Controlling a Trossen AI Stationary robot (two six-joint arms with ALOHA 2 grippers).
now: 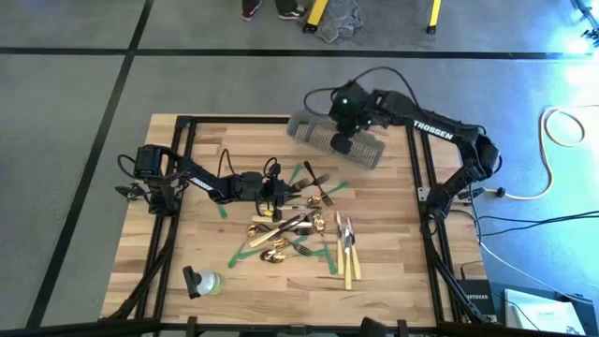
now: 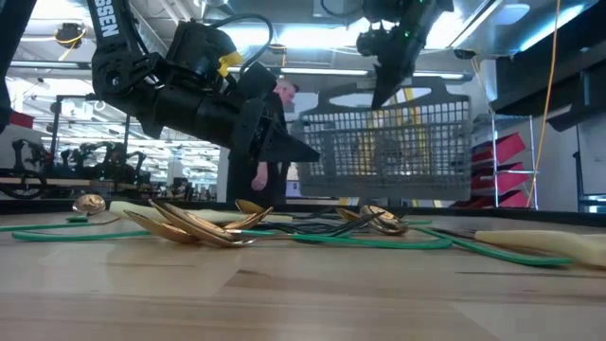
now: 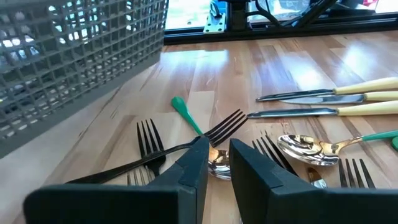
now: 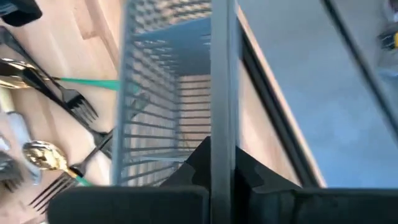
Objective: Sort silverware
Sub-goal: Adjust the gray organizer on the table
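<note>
The silverware lies in a loose heap mid-table: dark forks point(image 1: 314, 183), gold spoons point(image 1: 271, 234) and cream-handled knives point(image 1: 344, 245), also seen as forks point(image 3: 149, 140), a spoon point(image 3: 305, 148) and knives point(image 3: 348, 99). My left gripper point(image 1: 283, 192) hovers low over the forks, slightly open point(image 3: 219, 163), with a fork handle passing by one fingertip. My right gripper point(image 1: 351, 120) is over the far part of the table, a little right of the middle, shut on the grey wire mesh basket point(image 1: 335, 140), which also shows in the low view point(image 2: 388, 142). My right gripper point(image 4: 224, 171) pinches the basket's upper rim point(image 4: 224, 93). One finger is inside the basket and one outside, coming from above and pointing down. The basket hangs below the fingers and looks lifted clear of the table and a little tilted point(image 3: 68, 56).
Green handles lie among the cutlery. A small dark-capped greenish object point(image 1: 201, 281) sits near the near-left corner. Black frame rails point(image 1: 423, 187) run along the table's sides. A person point(image 2: 282, 104) stands in the room behind. Bare wood point(image 1: 393, 271) shows near-right.
</note>
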